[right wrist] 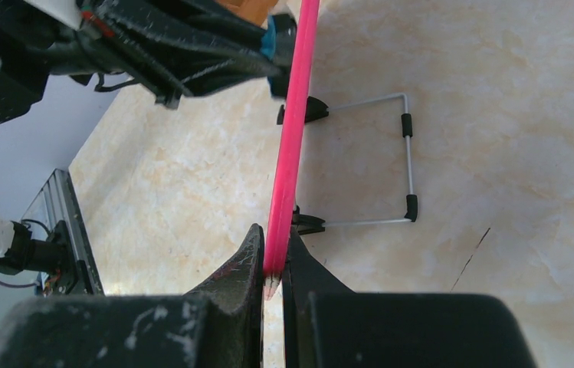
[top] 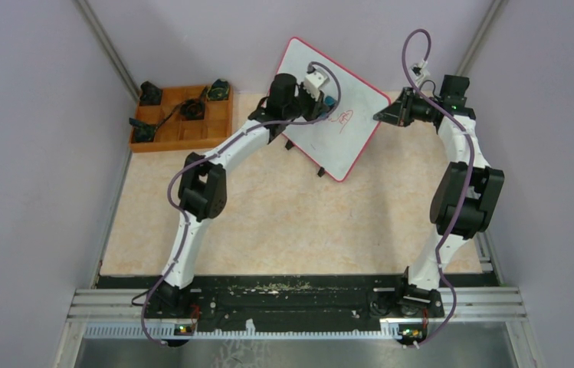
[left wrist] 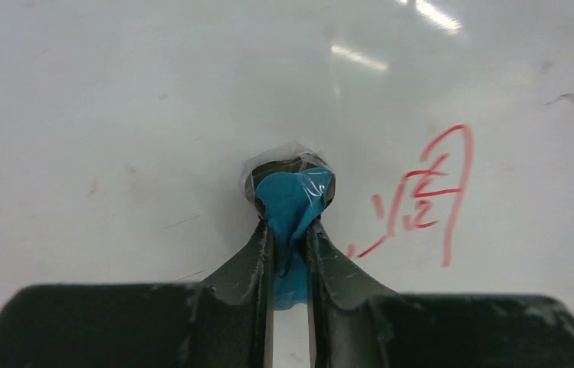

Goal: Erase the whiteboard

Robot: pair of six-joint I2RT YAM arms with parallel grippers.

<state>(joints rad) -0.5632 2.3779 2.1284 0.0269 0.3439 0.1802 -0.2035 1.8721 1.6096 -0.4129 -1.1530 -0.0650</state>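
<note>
Here's the whiteboard point(top: 345, 146), a glossy white slab with rounded corners, propped up at a slant at the far middle of the table point(top: 283, 230), one hand on each side of it. The table is matte beige stone-look, mottled like marble.

Left hand point(left wrist: 290, 226) first: two scuffed black fingers pinched tight on a blue wad point(left wrist: 291, 201), crumpled and shiny under a skin of clear film. The wad's nose sits right against the white surface point(left wrist: 153, 100), which throws back bright streaks of ceiling light. Just to its right are the red characters point(left wrist: 425, 195), thin marker strokes, crisp and unsmudged. Faint grey hairline scratches fleck the board around them.

Over to the right hand point(right wrist: 274, 264): jaws clamped on the board's edge, biting the thin pink frame point(right wrist: 295, 115), which runs straight up from between the chipped black fingers. Behind the board is its wire stand point(right wrist: 408, 157), a slim metal loop bent square, with black rubber sleeves and black feet planted on the table.

Far left corner, well apart from all this: an orange wooden tray point(top: 218, 123), divided into square compartments, with small dark objects in several of them.
</note>
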